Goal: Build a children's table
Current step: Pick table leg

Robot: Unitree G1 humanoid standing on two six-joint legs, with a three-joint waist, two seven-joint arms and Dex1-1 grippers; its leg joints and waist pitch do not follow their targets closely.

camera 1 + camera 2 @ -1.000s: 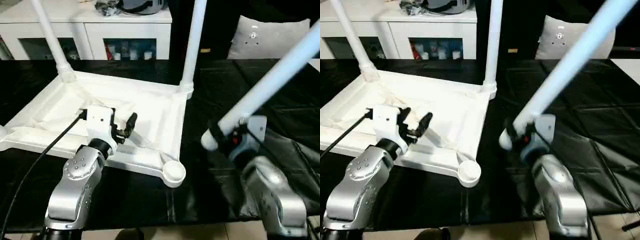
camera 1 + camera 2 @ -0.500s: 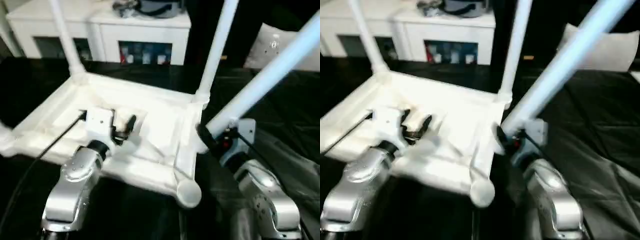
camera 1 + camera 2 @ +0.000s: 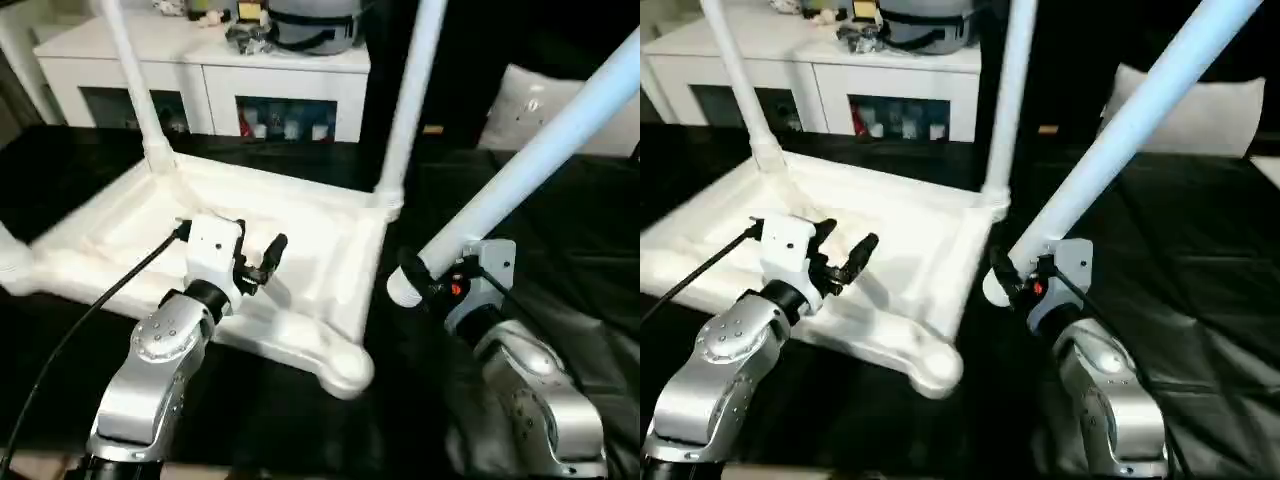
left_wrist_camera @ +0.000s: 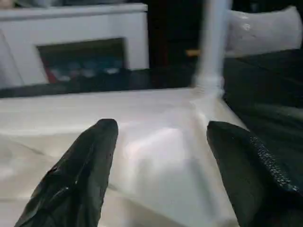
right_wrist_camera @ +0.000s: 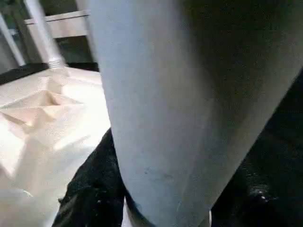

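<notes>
Left eye view: right pincer grips tilted leg.

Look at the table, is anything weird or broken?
Nothing looks broken. The table top just lies upside down with two legs standing in its far corners. The near corner socket has no leg yet; the right claw holds a loose leg slanting beside it.

Top: white moulded plastic, smooth, slight sheen, ribbed underside. Legs: smooth white plastic tubes, satin gloss. Worktable cover: black sheet, faintly shiny, creased. Forearms: brushed silver metal, glossy highlights. Left fingers: matt black, rubbery; fine dotted texture on one pad. Cabinet: white, smooth, matt. Cushion: pale cloth.
</notes>
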